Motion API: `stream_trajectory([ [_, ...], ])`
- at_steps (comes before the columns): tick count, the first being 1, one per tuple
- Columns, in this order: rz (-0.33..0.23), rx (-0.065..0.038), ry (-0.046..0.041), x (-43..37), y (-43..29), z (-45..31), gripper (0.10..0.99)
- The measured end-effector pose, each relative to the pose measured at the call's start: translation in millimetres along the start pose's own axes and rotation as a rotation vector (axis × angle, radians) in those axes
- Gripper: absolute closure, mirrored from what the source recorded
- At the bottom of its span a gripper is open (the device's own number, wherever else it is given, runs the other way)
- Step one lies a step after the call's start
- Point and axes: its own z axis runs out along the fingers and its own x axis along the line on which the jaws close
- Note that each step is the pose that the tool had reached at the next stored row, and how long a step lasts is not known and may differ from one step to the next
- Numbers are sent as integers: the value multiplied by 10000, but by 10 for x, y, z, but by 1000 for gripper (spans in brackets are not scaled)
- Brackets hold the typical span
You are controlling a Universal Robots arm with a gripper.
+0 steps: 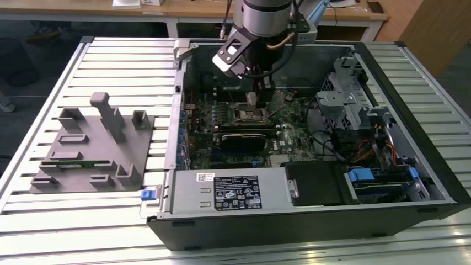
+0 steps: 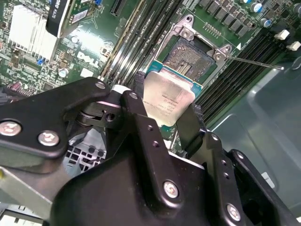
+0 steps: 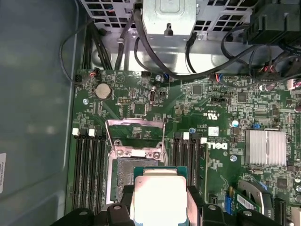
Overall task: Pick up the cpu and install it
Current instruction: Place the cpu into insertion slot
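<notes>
Gripper (image 2: 167, 104) first: black, with 2 fingers (image 2: 141, 117), closed onto the cpu (image 2: 169, 96) and pinching it by 2 opposite edges. Open only as wide as the chip itself. Silvery top of the cpu facing the wrist cameras, with a thin green rim around it.

Hangs inside the open computer case (image 1: 309, 226), over the green motherboard (image 3: 211, 103). Shows up in the exterior view as a small pale bit under the arm (image 1: 265, 16), near the middle of the board. Well apart from the grey holder (image 1: 81, 154) out on the table (image 1: 110, 61), toward the exterior view's left.

Now the key bit: the socket (image 2: 193, 59). Lies right under the cpu, partly hidden by it. Peeks out past 1 side of the chip in both wrist views, so probably not lined up dead centre. Looks held just above the socket, not yet sitting in it. Sides of the chip running about the same way as the sides of the socket. Metal cover (image 3: 134, 134) of the socket flipped open, thin lever (image 2: 254, 62) swung aside. No long side to think about: square chip, square socket.
</notes>
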Motion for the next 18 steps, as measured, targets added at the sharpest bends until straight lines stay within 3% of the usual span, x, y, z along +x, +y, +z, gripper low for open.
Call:
stream_trajectory([
  [13, -2, 1, -7, 30, -34, 138, 561],
  [18, 0, 1, -12, 91, -45, 168, 561],
])
